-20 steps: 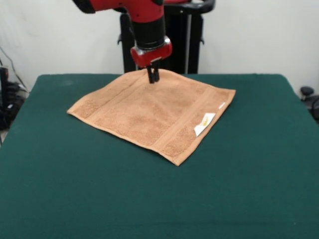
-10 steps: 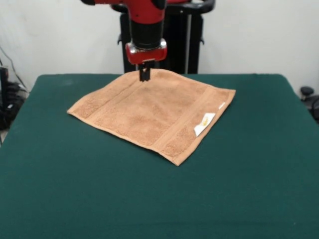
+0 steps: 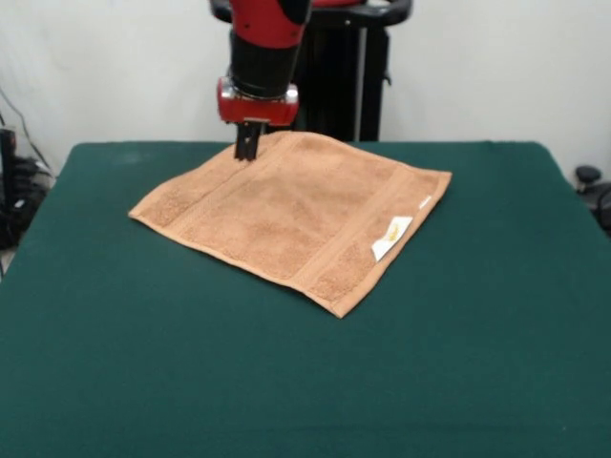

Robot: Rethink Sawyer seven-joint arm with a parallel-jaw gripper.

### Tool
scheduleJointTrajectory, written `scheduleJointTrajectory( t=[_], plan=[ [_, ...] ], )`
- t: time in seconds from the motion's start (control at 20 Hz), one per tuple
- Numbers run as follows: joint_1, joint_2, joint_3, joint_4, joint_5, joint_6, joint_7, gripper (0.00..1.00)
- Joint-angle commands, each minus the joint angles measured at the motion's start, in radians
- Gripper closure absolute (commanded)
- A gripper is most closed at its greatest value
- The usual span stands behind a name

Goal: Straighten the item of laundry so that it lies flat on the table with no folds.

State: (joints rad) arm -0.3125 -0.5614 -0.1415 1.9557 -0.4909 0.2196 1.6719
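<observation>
Towel [image 3: 291,219] flat on desk [image 3: 305,382], above centre, diamond-wise: corners at 12, 3, 6, 9 o'clock. White label [image 3: 390,237] near 3-to-6 edge. Tool [image 3: 246,149] at 11 o'clock edge, fingers together, grip unclear.

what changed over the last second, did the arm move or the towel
The gripper slid left in the picture along the far edge of the towel, from near its far corner to over the far-left side. Nothing was visibly grasped or let go. The towel lies spread on the table as before, label unmoved.
</observation>
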Motion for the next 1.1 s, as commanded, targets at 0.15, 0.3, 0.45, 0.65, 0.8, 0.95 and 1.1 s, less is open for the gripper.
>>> scheduleJointTrajectory(
  t=[0.15,0.3,0.45,0.65,0.8,0.95,1.1],
  plan=[
    [0.05,0.204,-0.046,-0.247,0.139,0.018,0.245,1.0],
    [0.015,0.296,-0.015,-0.293,0.148,-0.032,0.206,1.0],
    [0.023,0.366,-0.024,-0.344,0.151,-0.068,0.202,1.0],
    [0.027,0.433,-0.029,-0.389,0.151,-0.11,0.2,1.0],
    [0.037,0.432,-0.039,-0.388,0.14,-0.119,0.192,1.0],
    [0.039,0.418,-0.039,-0.384,0.114,-0.116,0.158,1.0],
    [0.044,0.425,-0.039,-0.39,0.108,-0.13,0.153,1.0]
  ],
)
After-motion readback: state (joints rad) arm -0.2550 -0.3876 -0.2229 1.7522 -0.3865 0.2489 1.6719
